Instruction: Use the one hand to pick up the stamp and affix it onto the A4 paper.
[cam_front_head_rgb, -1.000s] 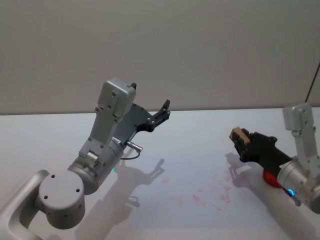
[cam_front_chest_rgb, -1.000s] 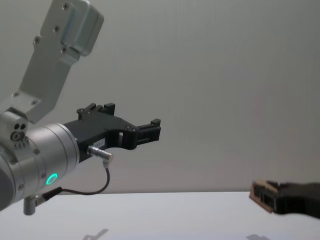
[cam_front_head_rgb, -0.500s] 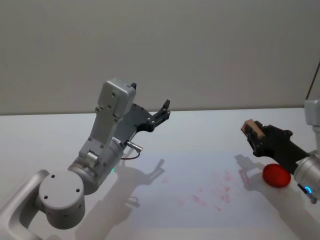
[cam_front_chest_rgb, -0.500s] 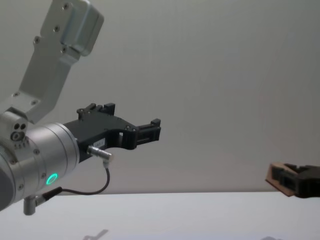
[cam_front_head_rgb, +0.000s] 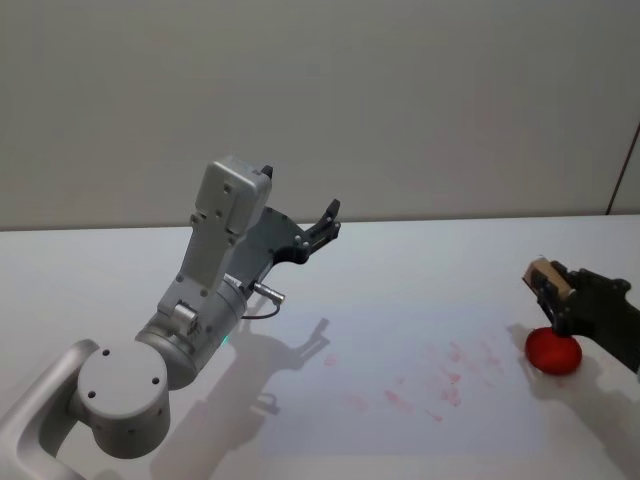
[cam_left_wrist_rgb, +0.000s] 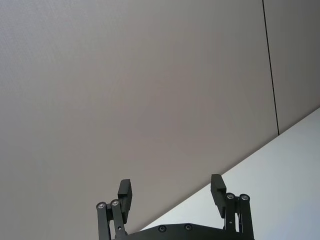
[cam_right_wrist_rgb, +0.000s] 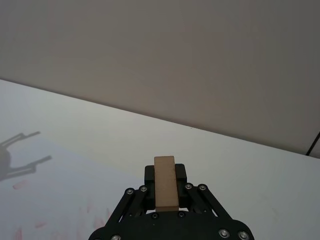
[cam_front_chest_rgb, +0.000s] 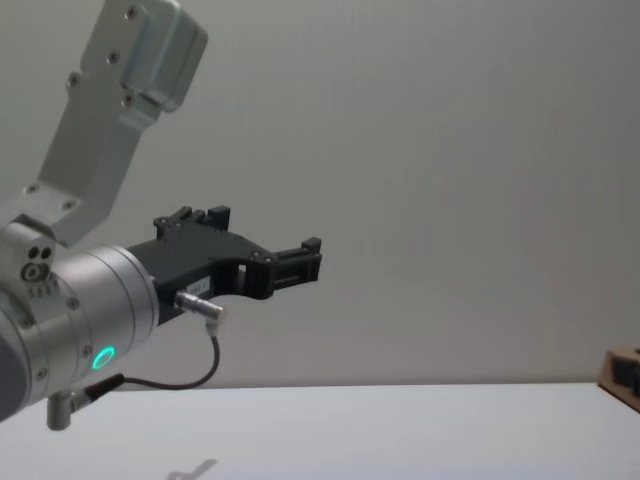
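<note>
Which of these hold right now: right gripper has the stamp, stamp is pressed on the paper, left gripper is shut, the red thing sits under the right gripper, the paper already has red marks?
1. The right gripper is shut on the stamp. True.
2. The stamp is pressed on the paper. False: it is held in the air, off to the paper's right.
3. The left gripper is shut. False: its fingers stand apart, holding nothing.
4. The red object lies just below the right gripper. True.
5. The paper bears red marks. True.

no readable text, labels, brands or numbers anywhere (the red marks on the paper (cam_front_head_rgb: 420, 380) form no legible characters)
</note>
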